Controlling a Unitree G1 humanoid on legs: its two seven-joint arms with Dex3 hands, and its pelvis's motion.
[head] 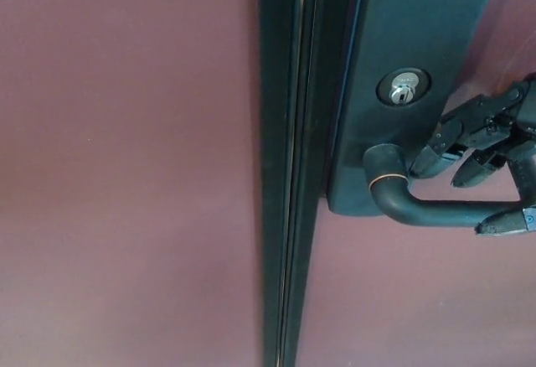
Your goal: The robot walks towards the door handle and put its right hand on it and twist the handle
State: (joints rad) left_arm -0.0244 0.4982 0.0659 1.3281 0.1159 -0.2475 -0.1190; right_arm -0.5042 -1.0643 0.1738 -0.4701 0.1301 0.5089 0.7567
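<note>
Your right hand (490, 170) sits at the far end of the door handle (435, 210), fingers (435, 145) apart above the lever, thumb underneath, not clamped, so if you twist now it may well slip off the tip.

**Black, jointed, thick-fingered**

Only the right hand (494, 162) shows, at the picture's right edge. It is black throughout, built of blocky linked segments with visible joints. Two thick fingers (435, 145) end in rounded, slightly glossy pads with paler worn edges. The thumb (507, 223) tapers to a point and carries a small bluish mark near its base.
</note>
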